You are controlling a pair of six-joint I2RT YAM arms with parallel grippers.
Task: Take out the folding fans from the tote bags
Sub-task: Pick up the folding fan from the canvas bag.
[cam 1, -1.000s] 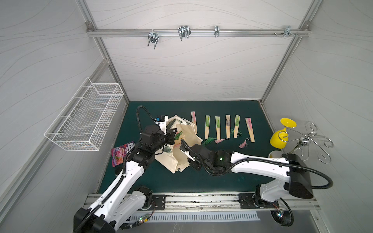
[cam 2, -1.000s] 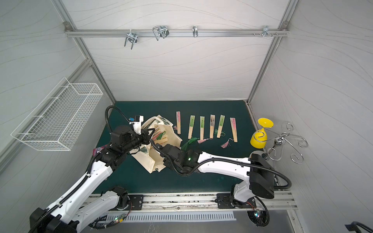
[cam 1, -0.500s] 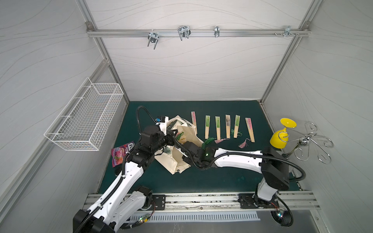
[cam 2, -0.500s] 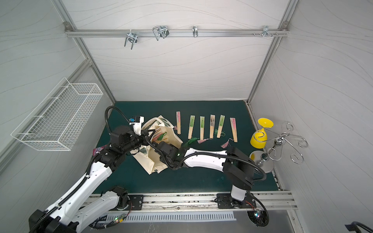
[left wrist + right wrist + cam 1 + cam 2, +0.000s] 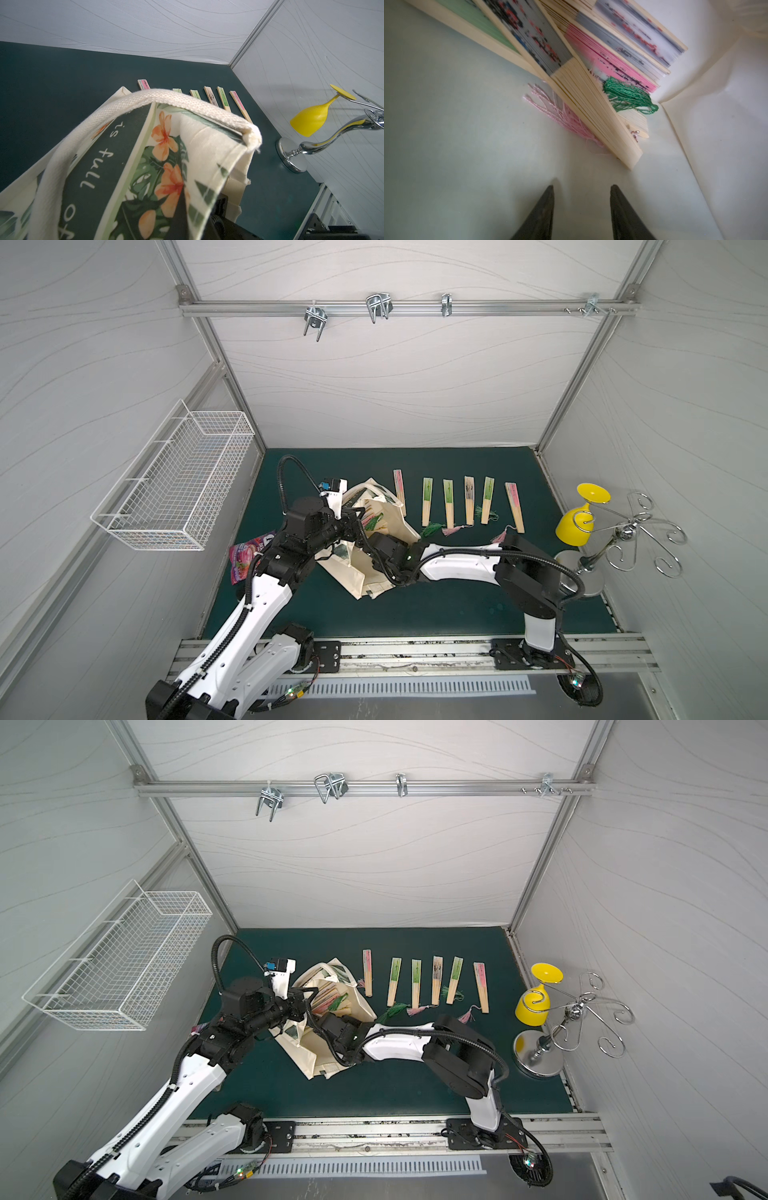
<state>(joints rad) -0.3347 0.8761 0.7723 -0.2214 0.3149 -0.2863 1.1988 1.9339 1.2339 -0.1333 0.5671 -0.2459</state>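
Since a second ago the right arm has folded its elbow in, and the right gripper has pushed leftward into the mouth of the tote bag. The left arm has stayed at the bag's left rim.

The tote bag lies slumped on the green mat, left of centre. Inside it, a bundle of folding fans leans against the cream lining, with a green tassel and a pink tassel among them. A row of six fans lies on the mat to the right of the bag, toward the far side. A white wire basket hangs on the left wall.

In both top views the right gripper's fingertips are hidden inside the bag. In the right wrist view the fans' paper tops are blurred and cut off.

The left gripper is clamped on the bag's rim, holding the canvas up. The right jaws stand moderately apart with nothing between them, short of the fans.
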